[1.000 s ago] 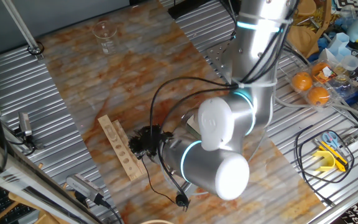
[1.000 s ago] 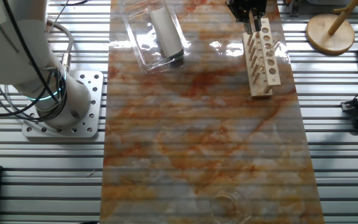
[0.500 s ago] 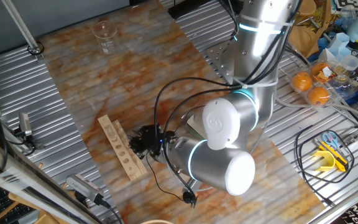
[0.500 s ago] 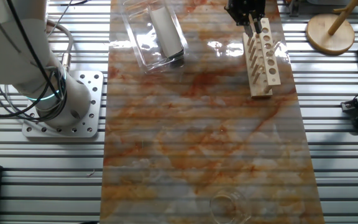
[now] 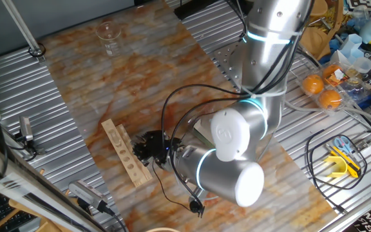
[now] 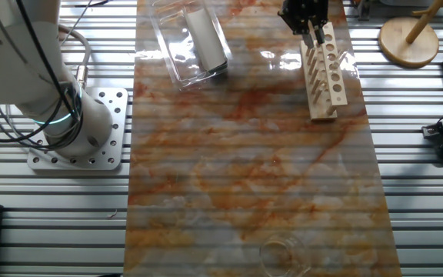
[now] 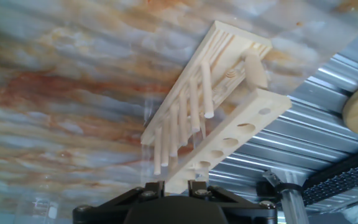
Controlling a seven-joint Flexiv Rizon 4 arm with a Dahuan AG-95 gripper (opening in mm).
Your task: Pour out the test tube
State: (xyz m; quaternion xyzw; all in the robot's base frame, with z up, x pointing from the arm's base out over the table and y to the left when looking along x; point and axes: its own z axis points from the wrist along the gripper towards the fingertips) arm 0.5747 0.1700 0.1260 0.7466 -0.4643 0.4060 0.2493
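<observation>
1. The gripper (image 6: pixel 309 17) sits at the end of the wooden test tube rack (image 6: pixel 326 72), seen from the other fixed view at the top edge of the marbled mat (image 6: pixel 244 154); in one fixed view it shows as a dark cluster (image 5: pixel 148 147) just beside the rack (image 5: pixel 127 153).
2. In the hand view only the black base of the fingers (image 7: pixel 166 190) shows at the bottom edge, close together against the rack's near end (image 7: pixel 216 134) — whether they clasp anything I cannot tell.
3. The test tube is hard to make out: a faint clear upright shape (image 7: pixel 146 143) stands at the rack's near end, just above the fingers, but it is too dim to be sure of.
4. The rack lies on the mat with its row of round holes and pegs running away from the hand.
5. A clear glass beaker (image 6: pixel 284 255) stands well apart at the opposite end of the mat — also visible in one fixed view (image 5: pixel 108 33).
6. A clear plastic box (image 6: pixel 191 42) lies near the gripper's end of the mat.
</observation>
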